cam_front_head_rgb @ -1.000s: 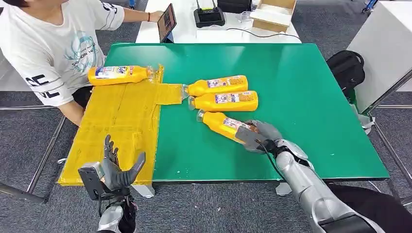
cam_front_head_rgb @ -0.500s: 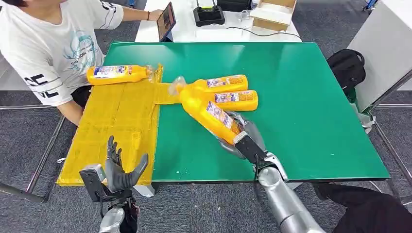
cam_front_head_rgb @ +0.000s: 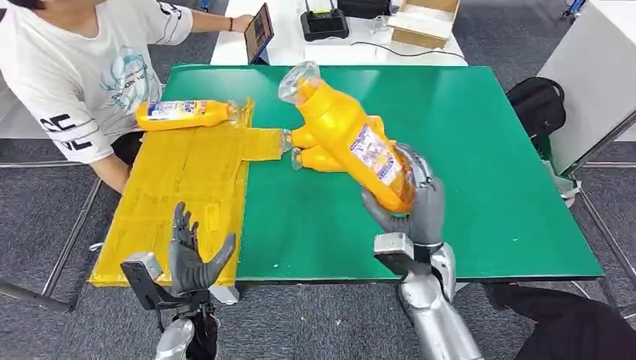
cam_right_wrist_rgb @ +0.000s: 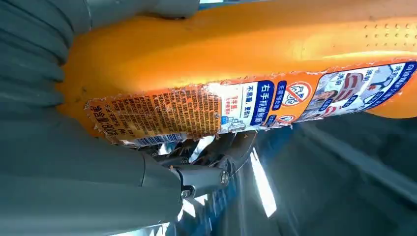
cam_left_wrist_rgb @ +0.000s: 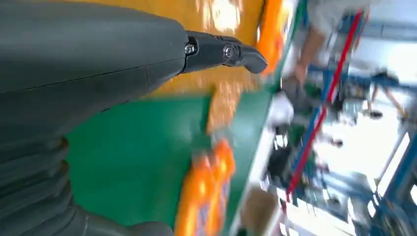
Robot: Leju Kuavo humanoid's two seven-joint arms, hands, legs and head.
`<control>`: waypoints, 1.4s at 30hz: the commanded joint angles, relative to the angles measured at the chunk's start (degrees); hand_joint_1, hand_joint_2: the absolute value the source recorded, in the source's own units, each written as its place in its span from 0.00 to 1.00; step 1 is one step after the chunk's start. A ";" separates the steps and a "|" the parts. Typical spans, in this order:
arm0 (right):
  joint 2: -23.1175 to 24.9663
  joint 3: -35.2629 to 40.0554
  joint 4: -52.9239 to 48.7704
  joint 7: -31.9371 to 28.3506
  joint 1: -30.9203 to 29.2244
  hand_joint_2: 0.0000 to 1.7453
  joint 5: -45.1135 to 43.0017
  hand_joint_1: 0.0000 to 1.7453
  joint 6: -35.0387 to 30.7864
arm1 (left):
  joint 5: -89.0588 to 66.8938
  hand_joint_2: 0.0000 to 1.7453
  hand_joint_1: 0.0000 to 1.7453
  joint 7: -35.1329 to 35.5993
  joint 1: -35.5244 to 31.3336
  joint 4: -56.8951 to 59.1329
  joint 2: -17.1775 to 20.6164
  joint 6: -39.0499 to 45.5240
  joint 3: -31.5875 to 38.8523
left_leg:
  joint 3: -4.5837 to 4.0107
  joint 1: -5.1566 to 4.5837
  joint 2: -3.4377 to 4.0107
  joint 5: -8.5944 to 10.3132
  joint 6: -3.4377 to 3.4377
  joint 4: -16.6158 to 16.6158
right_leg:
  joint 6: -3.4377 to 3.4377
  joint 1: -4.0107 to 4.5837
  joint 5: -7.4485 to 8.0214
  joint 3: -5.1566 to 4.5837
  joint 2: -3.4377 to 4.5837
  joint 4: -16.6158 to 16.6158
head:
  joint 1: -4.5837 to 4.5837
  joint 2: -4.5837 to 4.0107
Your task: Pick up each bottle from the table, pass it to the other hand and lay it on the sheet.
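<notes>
My right hand grips the base of an orange bottle and holds it high above the green table, tilted with its clear cap toward the far left. The same bottle lies across the hand in the right wrist view. Two more orange bottles lie side by side on the table behind it, partly hidden. One bottle lies on the yellow sheet at its far edge. My left hand hovers with fingers spread, holding nothing, at the sheet's near edge. The two bottles appear blurred in the left wrist view.
A person in a white shirt sits at the table's far left, close to the sheet. A tablet, a black device and a cardboard box stand on a white table behind. A black bag lies to the right.
My right hand has lifted the nearest bottle off the table and swung it up and upright-tilted. The left hand has risen slightly toward the sheet's near edge.
</notes>
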 commanded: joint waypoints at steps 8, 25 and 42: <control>5.41 7.62 13.56 -4.91 4.14 1.00 2.30 1.00 1.23 | 13.41 1.00 0.00 8.47 -0.65 -7.61 4.47 -21.99 -14.17 | 0.32 0.04 0.15 -0.11 0.03 -0.15 | -0.17 0.08 -0.05 0.36 0.10 -0.14 | 0.02 0.00; 8.31 15.57 25.03 -4.20 0.93 1.00 5.13 1.00 4.42 | 12.46 1.00 0.00 9.66 -2.21 -3.74 3.94 -23.47 -15.60 | 0.32 0.04 0.12 -0.11 0.04 -0.13 | -0.20 0.09 -0.08 0.36 0.04 -0.10 | 0.02 0.00; 9.32 24.29 35.11 -3.10 -0.35 1.00 4.50 1.00 12.08 | 10.67 1.00 0.00 10.27 -6.25 2.63 3.02 -22.90 -13.40 | 0.24 0.05 -0.08 -0.07 0.03 -0.11 | -0.19 0.09 -0.12 0.31 -0.17 -0.08 | 0.00 0.00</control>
